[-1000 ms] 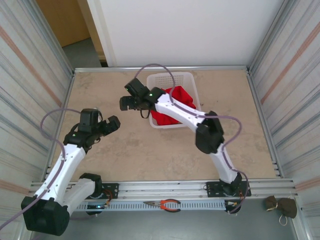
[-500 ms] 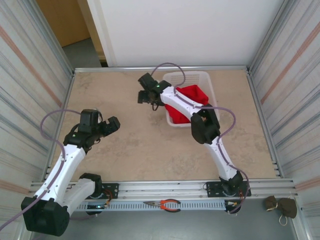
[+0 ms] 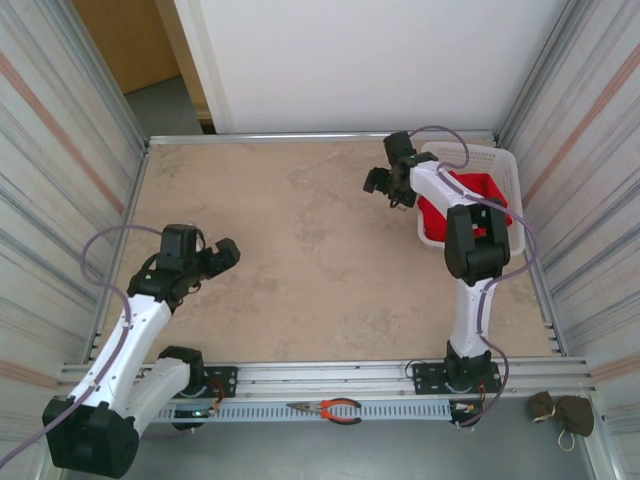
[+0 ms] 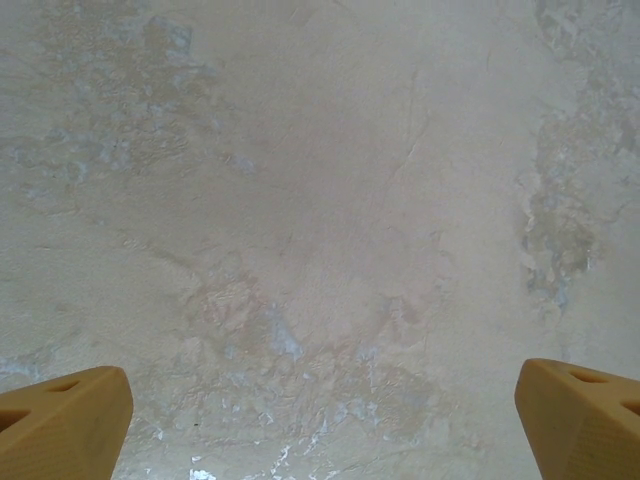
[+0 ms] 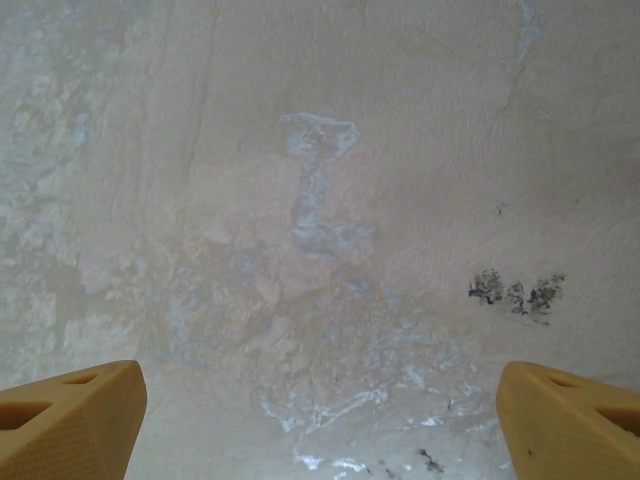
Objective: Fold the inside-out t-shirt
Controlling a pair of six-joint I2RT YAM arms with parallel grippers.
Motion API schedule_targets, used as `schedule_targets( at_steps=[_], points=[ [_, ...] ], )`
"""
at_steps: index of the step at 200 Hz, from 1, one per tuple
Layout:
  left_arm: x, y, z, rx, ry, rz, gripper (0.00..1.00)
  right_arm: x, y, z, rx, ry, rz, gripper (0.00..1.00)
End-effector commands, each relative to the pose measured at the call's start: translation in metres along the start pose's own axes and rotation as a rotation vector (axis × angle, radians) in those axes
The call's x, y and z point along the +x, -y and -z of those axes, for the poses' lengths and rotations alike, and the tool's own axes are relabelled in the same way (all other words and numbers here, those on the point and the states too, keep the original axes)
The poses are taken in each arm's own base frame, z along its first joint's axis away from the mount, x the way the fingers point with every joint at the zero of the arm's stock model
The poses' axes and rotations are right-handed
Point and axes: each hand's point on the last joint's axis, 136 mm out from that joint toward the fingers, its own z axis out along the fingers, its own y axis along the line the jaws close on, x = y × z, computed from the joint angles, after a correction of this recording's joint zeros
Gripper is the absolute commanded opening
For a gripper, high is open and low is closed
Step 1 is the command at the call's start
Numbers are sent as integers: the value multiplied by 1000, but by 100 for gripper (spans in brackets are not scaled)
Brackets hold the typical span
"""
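Counts: one beige mottled tabletop point(image 3: 300, 240), two white-and-black robot arms (left arm point(image 3: 125, 330), right arm point(image 3: 470, 300)), one white slotted plastic basket point(image 3: 492, 152), one bright red cotton t-shirt point(image 3: 482, 190), one tan cloth bundle point(image 3: 560, 412), one pair of orange-handled pliers point(image 3: 331, 408).

Edges/room: the tabletop is boxed in by metal-framed walls on the left, right and far sides, with the rail carrying the arm bases along the near edge. The basket sits far right, its right side close to the right wall. Centre and left of the tabletop are bare, with wide room to move. Pliers and bundle lie off the tabletop, in front of the rail.

The t-shirt is bunched inside the basket, not spread out. The right gripper point(image 3: 388, 188) hovers just left of the basket over bare tabletop, apart from the shirt, while the right forearm crosses above basket and shirt. Its jaws are wide apart and hold nothing; the wrist view shows tan fingertips point(image 5: 70, 420) at the bottom corners, bare surface between.

The left gripper point(image 3: 212, 260) is at left-middle, well apart from basket and shirt, jaws fully spread and empty; its fingertips point(image 4: 65, 425) frame bare tabletop.
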Motion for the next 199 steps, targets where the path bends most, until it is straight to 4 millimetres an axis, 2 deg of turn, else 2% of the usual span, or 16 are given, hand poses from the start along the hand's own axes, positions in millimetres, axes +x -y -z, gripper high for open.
schedule_targets(
  at_steps=[1,33,62,93,111,129,144,159,170,182,199],
  points=[
    [3,-2,1,9,-3,18,99,7,-38,41,-174,-5,100,89],
    [4,-2,-1,6,-8,16,99,27,-23,57,-169,-13,77,89],
    [6,-3,-1,7,-14,17,99,48,0,58,-136,-23,71,89],
    [9,-5,0,6,-13,19,99,58,38,59,-83,-38,29,89],
    [10,-5,1,10,-9,22,99,55,62,66,-54,-22,-12,89],
    [11,-6,1,11,-9,21,99,48,75,77,-64,-5,-43,89],
    [11,-5,1,13,-9,23,99,44,68,93,-127,1,-32,89],
    [11,-5,1,15,-12,20,99,37,55,121,-193,37,-11,89],
    [11,-5,1,15,-13,18,99,28,56,138,-200,82,-16,89],
    [12,-6,-1,14,-13,16,99,16,71,157,-169,137,-56,90],
    [13,-4,-2,23,-18,18,99,1,113,172,-69,200,-167,95]
  ],
)
